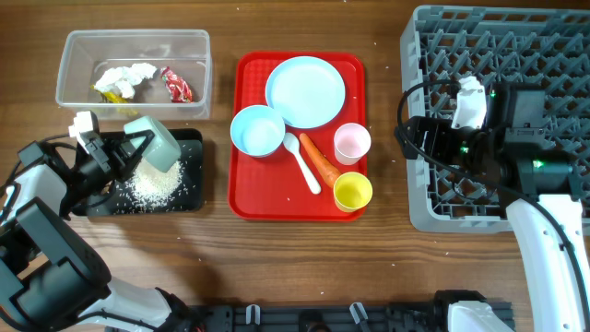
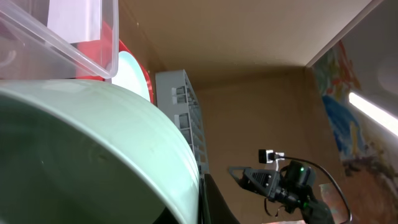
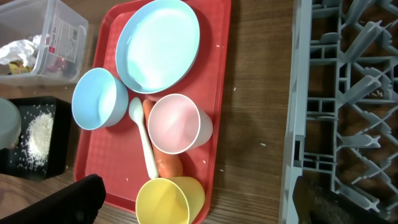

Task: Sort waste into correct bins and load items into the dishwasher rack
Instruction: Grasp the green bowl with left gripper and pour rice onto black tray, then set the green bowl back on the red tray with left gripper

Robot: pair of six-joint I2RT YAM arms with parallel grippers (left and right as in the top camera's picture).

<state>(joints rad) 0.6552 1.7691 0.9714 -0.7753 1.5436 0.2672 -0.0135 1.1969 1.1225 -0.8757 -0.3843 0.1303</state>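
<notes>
Left gripper (image 1: 136, 148) pinches tilted pale bowl (image 1: 157, 144) over black tray (image 1: 192, 190).
Right gripper (image 1: 412, 138) spread wide; clear tub (image 1: 199, 76) label (image 3: 52, 32) unreadable.

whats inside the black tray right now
Loose white rice piled on the black tray floor. The tilted bowl and left gripper cover its upper left part, so anything beneath them is hidden.

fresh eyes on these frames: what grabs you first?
The flat red plastic tray at table centre, with a round pale blue plate on its far half. Just left of it, the left gripper holds a pale green bowl tipped over the shallow black rectangular tray, where loose white rice grains lie. The large grey plastic pegged rack fills the right edge.
</notes>
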